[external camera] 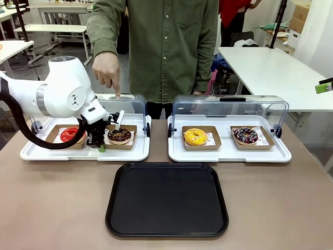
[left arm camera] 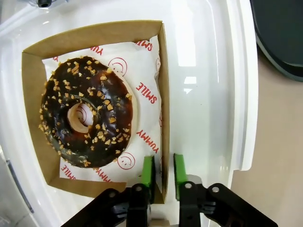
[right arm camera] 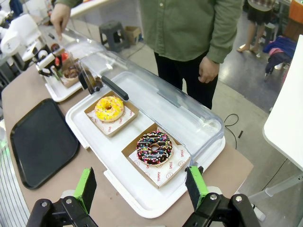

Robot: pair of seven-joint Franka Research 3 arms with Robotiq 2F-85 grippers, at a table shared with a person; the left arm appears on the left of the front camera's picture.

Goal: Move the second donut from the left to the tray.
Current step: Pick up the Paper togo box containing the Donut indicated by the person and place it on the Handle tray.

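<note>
The left end effector (external camera: 100,139) is sitting low in the left white display tray (external camera: 36,152), its green pads straddling the near wall of the cardboard holder (left arm camera: 163,71) of the chocolate donut (left arm camera: 85,111). Just beside it on one side, the red-glazed donut (external camera: 72,134) is crowding the gap. Beyond it, the raised clear lid (external camera: 132,107) is walling off the far side, with a person's hand (external camera: 106,70) pointing down at its top. Above it, room is staying open. Toward the robot, only the tray's low white rim is standing in the way; past that, the black tray (external camera: 166,200) is lying flat on the bench (external camera: 52,208), unobstructed.
</note>
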